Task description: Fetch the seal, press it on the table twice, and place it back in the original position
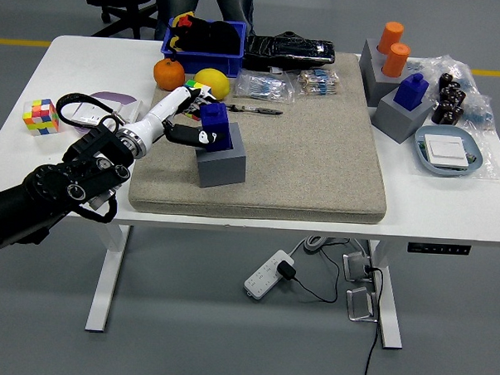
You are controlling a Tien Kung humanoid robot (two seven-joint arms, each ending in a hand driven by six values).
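Note:
A blue seal is lifted and tilted just above its grey block holder on the left part of the beige mat. My left hand, white-backed with black fingers, comes in from the lower left and is shut on the seal's left side. The black left arm stretches across the table's left edge. A second blue seal stands in another grey holder at the right. My right hand is out of sight.
An orange, a lemon and a blue bin lie behind the hand. A colour cube sits far left. Orange cylinders, a blue tray and bagged parts crowd the right. A person stands at the far side.

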